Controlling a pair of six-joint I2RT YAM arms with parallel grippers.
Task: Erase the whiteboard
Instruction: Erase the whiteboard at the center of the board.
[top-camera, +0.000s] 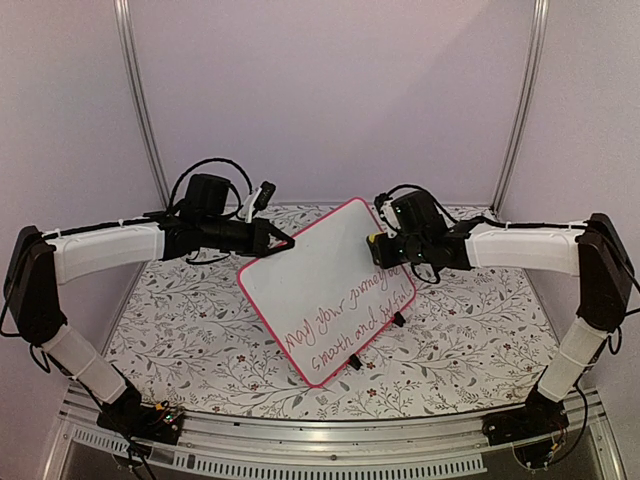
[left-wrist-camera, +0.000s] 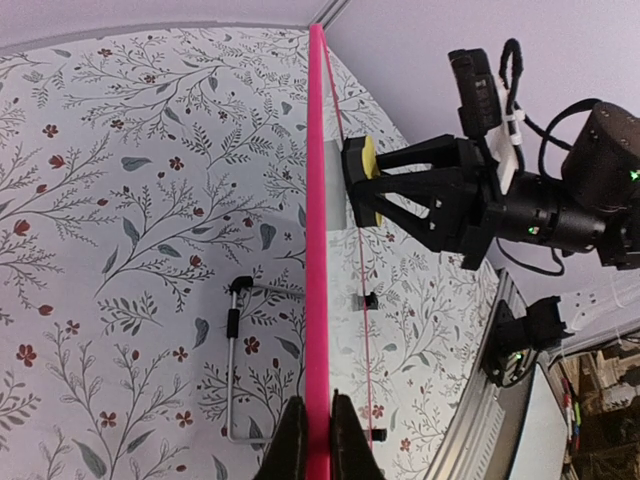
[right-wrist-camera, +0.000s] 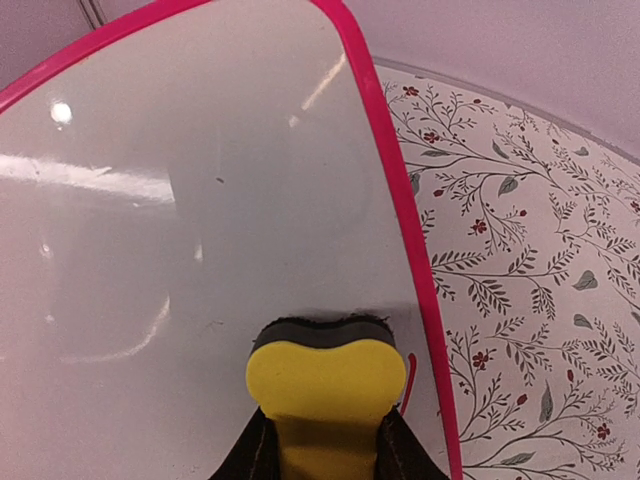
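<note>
The whiteboard (top-camera: 330, 285) has a pink-red frame and stands tilted on the floral table, red handwriting across its lower half. My left gripper (top-camera: 285, 243) is shut on the board's upper left edge; in the left wrist view the pink rim (left-wrist-camera: 317, 250) runs edge-on between that gripper's (left-wrist-camera: 318, 440) black fingers. My right gripper (top-camera: 383, 243) is shut on a yellow eraser (right-wrist-camera: 322, 385) with a black felt face. The felt presses on the white surface (right-wrist-camera: 200, 220) near the board's right rim, beside a short red stroke (right-wrist-camera: 408, 380). From the left wrist view the eraser (left-wrist-camera: 368, 180) shows touching the board.
Two small black clip feet (top-camera: 398, 320) hold the board's lower edge. A bent metal wire stand (left-wrist-camera: 235, 360) lies on the table behind the board. Floral cloth (top-camera: 200, 330) covers the table, with purple walls all round and an aluminium rail (top-camera: 320, 445) at the near edge.
</note>
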